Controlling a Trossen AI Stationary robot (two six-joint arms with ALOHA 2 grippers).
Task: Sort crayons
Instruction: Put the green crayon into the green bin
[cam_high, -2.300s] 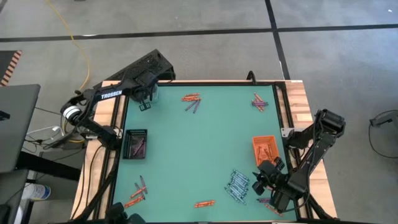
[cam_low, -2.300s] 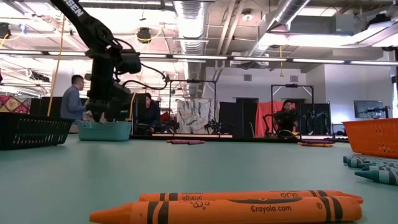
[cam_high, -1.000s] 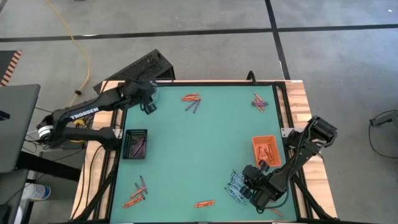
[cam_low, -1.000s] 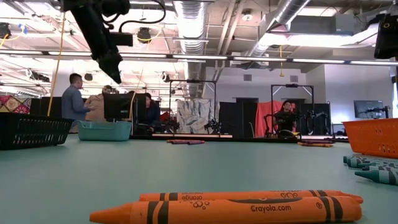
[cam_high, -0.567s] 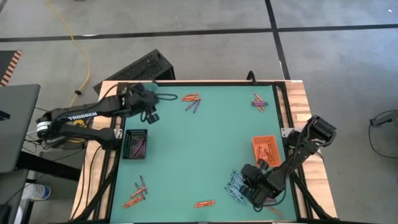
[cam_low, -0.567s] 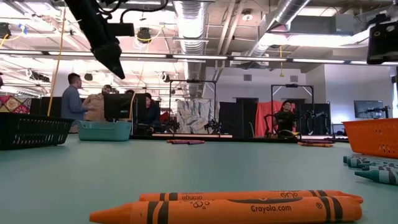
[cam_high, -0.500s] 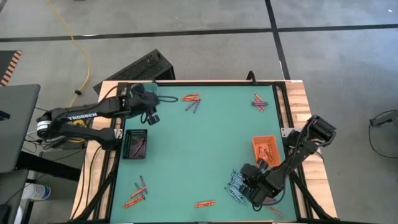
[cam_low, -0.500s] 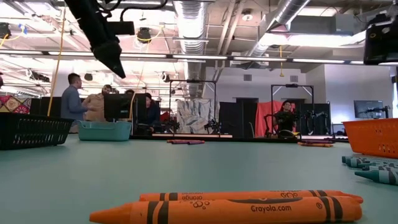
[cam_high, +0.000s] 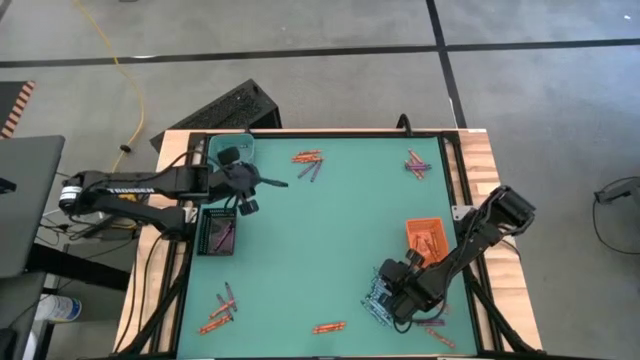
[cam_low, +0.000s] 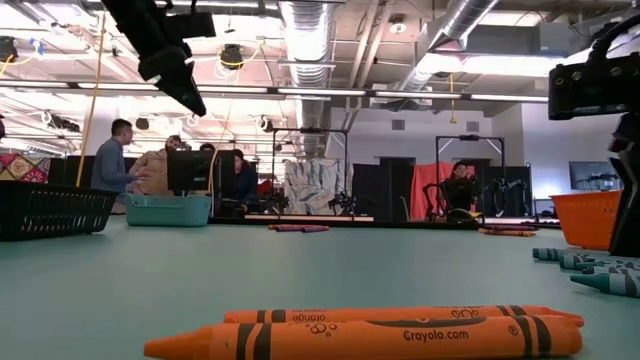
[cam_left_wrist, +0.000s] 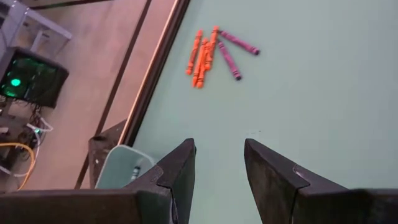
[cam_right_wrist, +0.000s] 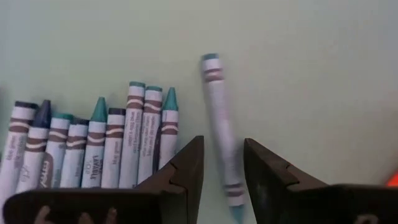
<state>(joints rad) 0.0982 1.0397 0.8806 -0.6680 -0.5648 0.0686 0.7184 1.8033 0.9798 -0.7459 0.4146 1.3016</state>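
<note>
Your right gripper (cam_right_wrist: 222, 163), jaws parted & empty, straddled a lone teal crayon (cam_right_wrist: 219, 130) lying lengthwise between them.

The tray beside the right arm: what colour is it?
Orange; the tray shows best in the high view.

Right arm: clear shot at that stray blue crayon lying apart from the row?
Probably yes. The right gripper is open, with the lone blue crayon lying between its fingers, apart from the row of blue crayons; nothing blocks it.

bare mat (cam_high: 320, 240) mid-table, crayons (cam_high: 308, 158) ringing edges
</note>
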